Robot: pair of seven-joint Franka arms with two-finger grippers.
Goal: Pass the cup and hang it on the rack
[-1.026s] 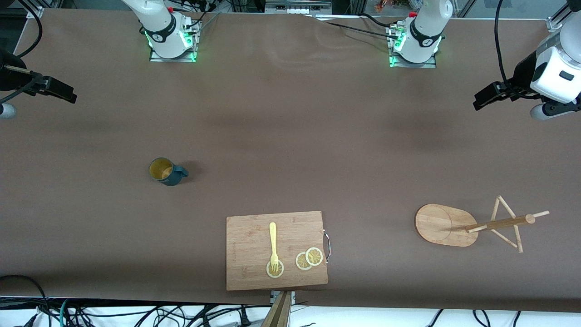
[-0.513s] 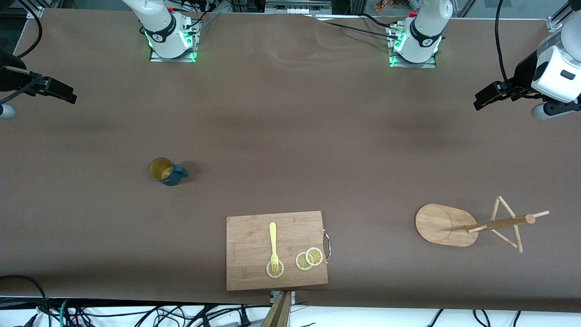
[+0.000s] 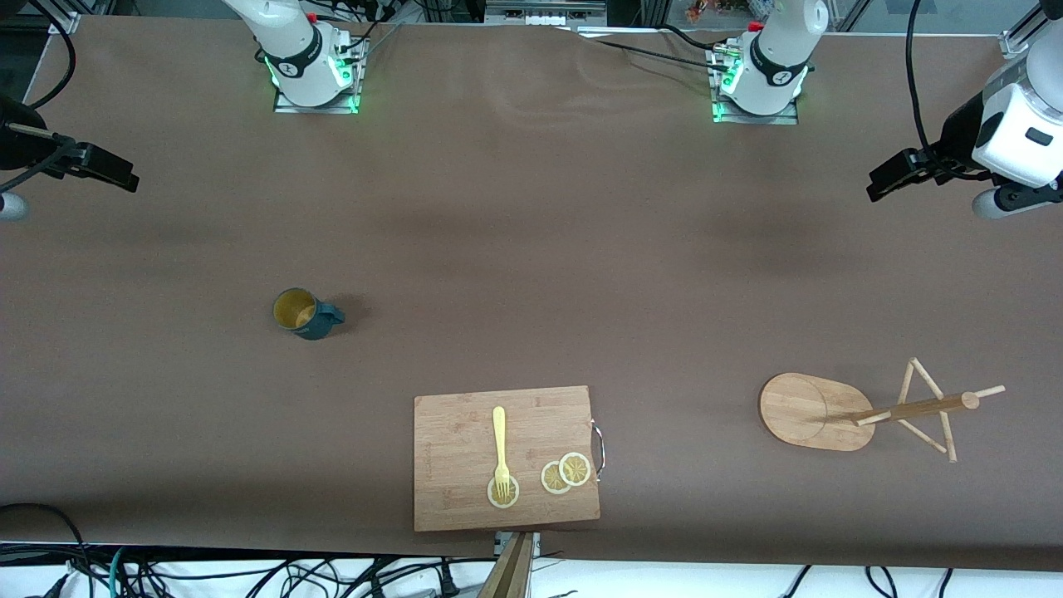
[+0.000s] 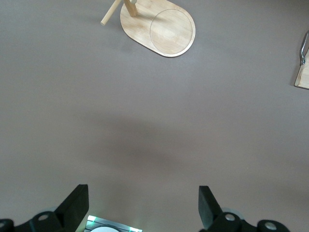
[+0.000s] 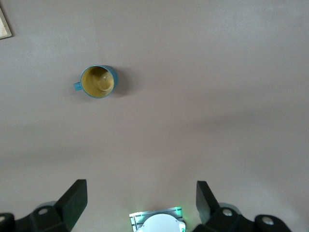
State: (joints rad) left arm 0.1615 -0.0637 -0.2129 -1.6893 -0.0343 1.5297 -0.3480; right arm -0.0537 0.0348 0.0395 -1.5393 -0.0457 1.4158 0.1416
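The cup (image 3: 303, 313), dark teal with a yellow inside, stands upright on the brown table toward the right arm's end; it also shows in the right wrist view as the cup (image 5: 98, 81), far from the fingers. The bamboo rack (image 3: 810, 411) stands on its oval base toward the left arm's end, its pegs bare. My right gripper (image 3: 108, 170) hangs high over the table's edge at its own end, open and empty (image 5: 140, 205). My left gripper (image 3: 884, 178) hangs high over its end, open and empty (image 4: 143, 208), with the rack's base (image 4: 161, 29) well away from it.
A wooden cutting board (image 3: 507, 457) lies near the front edge, between cup and rack. On it are a yellow fork (image 3: 499, 444) and lemon slices (image 3: 565, 473). The board's metal handle (image 3: 598, 448) points toward the rack. Cables run along the table's edges.
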